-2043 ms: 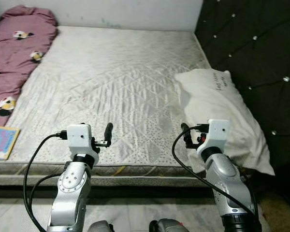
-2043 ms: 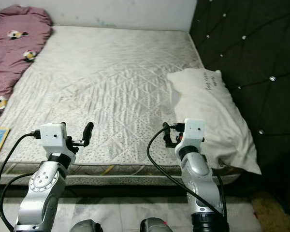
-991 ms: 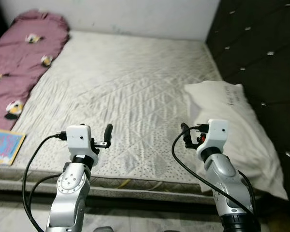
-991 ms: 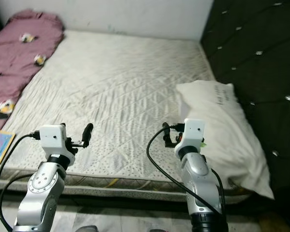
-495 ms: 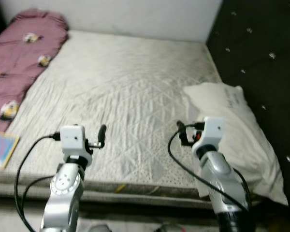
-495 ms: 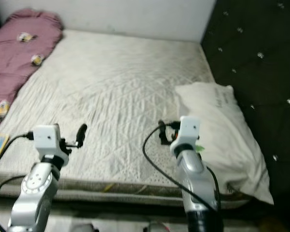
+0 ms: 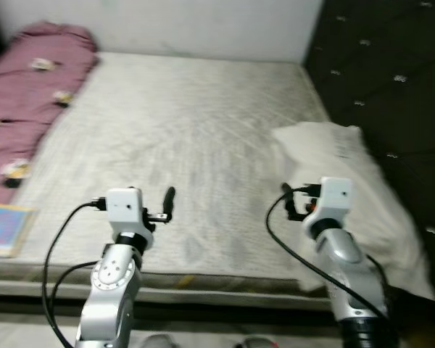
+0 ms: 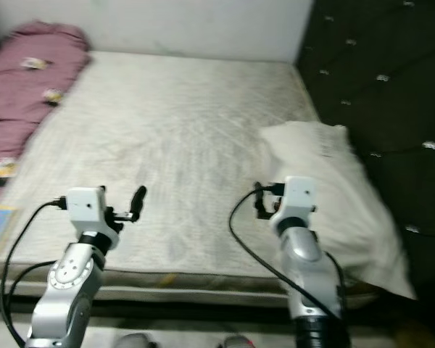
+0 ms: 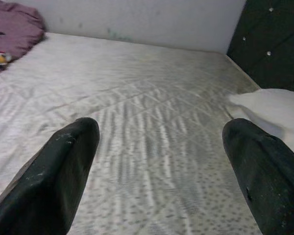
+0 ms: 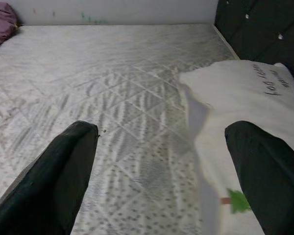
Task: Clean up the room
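Black fingers spread wide on both arms, gripping nothing: the left gripper (image 9: 161, 166) and right gripper (image 10: 161, 166) hover over the mattress's (image 7: 188, 123) near edge. Just beside the right gripper lies a soft white pillow (image 7: 348, 181), against the dark tufted headboard (image 7: 391, 80). Farther left, a maroon blanket (image 7: 29, 87) lies bunched along the quilted, speckled surface.

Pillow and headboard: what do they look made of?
The pillow looks like soft matte white cloth: it sags and creases, with small print on it. The headboard looks like dark padded upholstery, tufted with shiny studs; leather or fabric, I can't tell.
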Controlling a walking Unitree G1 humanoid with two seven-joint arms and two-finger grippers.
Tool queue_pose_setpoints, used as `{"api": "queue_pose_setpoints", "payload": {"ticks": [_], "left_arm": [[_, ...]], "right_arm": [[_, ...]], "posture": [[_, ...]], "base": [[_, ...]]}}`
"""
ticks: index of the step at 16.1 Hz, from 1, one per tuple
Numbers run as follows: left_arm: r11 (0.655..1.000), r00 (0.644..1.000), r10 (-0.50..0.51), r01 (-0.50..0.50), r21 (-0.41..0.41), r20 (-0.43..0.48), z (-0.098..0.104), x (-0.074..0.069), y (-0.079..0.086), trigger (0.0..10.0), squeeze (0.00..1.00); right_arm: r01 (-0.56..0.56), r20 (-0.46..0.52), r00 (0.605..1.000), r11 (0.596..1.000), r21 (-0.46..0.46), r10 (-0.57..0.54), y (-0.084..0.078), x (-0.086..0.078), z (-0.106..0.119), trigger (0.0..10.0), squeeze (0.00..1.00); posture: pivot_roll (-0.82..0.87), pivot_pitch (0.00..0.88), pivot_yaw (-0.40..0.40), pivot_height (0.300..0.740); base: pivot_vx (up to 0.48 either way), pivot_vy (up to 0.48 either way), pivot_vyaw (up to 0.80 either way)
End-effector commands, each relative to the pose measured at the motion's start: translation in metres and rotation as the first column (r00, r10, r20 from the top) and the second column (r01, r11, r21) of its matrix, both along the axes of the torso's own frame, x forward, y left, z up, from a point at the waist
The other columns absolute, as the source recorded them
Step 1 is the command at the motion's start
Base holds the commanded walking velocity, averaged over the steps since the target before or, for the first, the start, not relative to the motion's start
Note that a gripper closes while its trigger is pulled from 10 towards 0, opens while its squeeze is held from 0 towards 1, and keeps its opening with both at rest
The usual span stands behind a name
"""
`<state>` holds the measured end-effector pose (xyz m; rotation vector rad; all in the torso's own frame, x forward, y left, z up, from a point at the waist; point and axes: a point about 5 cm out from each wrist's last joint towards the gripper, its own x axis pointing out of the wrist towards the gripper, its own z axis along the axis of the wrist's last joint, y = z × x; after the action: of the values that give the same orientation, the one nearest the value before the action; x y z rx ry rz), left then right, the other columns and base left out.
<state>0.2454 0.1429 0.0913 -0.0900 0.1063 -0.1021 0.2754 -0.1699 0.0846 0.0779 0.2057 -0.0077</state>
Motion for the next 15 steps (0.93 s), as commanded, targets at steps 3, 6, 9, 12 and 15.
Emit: {"api": "queue_pose_setpoints", "payload": {"ticks": [3,6,9,12,15], "left_arm": [[1.000,1.000,0.012,-0.012,0.005,-0.002,0.0017,0.0004,0.0051,10.0,0.00],[1.000,1.000,0.014,-0.014,0.007,-0.001,0.0021,0.0006,0.0054,10.0,0.00],[1.000,1.000,0.013,-0.013,0.007,-0.003,0.0021,0.0008,0.0055,10.0,0.00],[1.000,1.000,0.012,-0.012,0.007,-0.006,0.0019,0.0013,0.0053,10.0,0.00],[1.000,1.000,0.015,-0.015,0.005,-0.004,0.0021,0.0015,0.0054,10.0,0.00]], "right_arm": [[-0.019,-0.003,1.000,1.000,0.015,0.019,0.0071,0.0003,-0.0001,10.0,0.00],[-0.015,-0.006,1.000,1.000,0.015,0.015,0.0066,0.0004,-0.0001,10.0,0.00],[-0.013,-0.008,1.000,1.000,0.014,0.013,0.0064,0.0004,-0.0004,10.0,0.00],[-0.011,-0.007,1.000,1.000,0.013,0.011,0.0061,0.0006,-0.0005,10.0,0.00],[-0.012,-0.001,1.000,1.000,0.013,0.012,0.0064,0.0009,0.0002,10.0,0.00]], "posture": [[0.01,0.000,-0.027,0.740],[0.01,0.000,-0.027,0.740],[0.01,0.000,-0.026,0.740],[0.01,0.000,-0.026,0.740],[0.01,0.000,-0.026,0.740]], "base": [[0.000,0.480,-0.68],[0.000,0.480,-0.14],[0.000,0.480,0.00],[0.000,0.480,0.00],[0.000,0.480,0.00]]}}
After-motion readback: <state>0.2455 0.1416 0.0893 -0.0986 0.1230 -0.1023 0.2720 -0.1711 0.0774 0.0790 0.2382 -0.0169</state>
